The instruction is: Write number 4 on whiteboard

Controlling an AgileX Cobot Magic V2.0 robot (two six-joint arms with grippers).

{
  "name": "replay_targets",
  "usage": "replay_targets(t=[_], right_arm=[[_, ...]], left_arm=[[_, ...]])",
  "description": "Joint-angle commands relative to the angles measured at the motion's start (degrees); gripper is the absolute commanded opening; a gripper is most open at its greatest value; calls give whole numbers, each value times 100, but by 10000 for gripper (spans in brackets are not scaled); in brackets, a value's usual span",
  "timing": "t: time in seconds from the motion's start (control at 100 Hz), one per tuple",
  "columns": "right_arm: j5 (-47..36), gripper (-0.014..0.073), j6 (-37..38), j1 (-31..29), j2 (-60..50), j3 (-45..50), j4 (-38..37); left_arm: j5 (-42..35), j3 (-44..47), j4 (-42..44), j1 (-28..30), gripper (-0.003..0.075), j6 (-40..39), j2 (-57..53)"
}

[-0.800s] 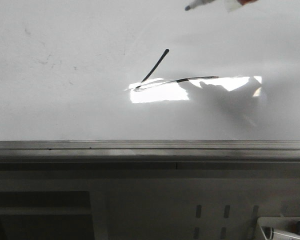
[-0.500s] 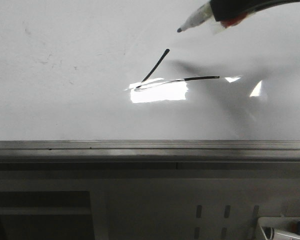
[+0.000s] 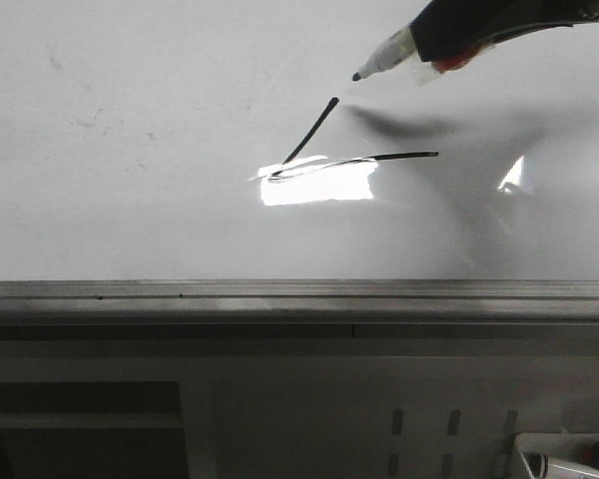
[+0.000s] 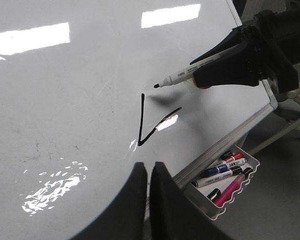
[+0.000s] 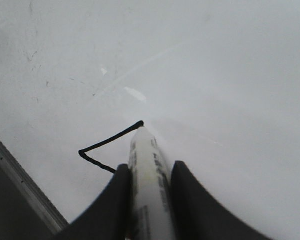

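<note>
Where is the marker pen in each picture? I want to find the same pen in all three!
Front view: the marker pen is at the top right, tip pointing left and down.
Left wrist view: the pen is upper right of centre, held in the right gripper.
Right wrist view: the pen is at bottom centre, between the two dark fingers.
Shared landmark: the black strokes of the number 4, close to the pen's tip.

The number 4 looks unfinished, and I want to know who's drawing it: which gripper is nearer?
Right. The right gripper holds a marker just beyond the number 4; the left gripper hangs back, shut.
</note>
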Motion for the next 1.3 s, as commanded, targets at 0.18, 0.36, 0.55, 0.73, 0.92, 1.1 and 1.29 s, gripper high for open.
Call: replay_targets(t=[0.18,0.36,0.55,0.73,0.92,1.1,1.29], right_arm=[[-298,-54,-60,9,-66,-198,65],[-286,-54,-60,9,27,-198,65],[-328,-54,-60,9,123,-277,65],[-315,-54,-60,9,281,-369,65],[-292,-54,-60,9,403,-371,65],[-340,-54,-60,-2,416,-371,65],[-241,-53,-60,-2,416,-361,30]], left_arm=[[-77,-151,-301,13,-20,16,0],[-77,-151,-301,13,-20,16,0],[-77,-151,-301,13,-20,16,0],[-77,-151,-301,13,-20,29,0],[-77,-151,-308,13,-20,42,0],[-77,-151,-308,13,-20,42,0],[-69,-151,-308,13,-20,42,0]])
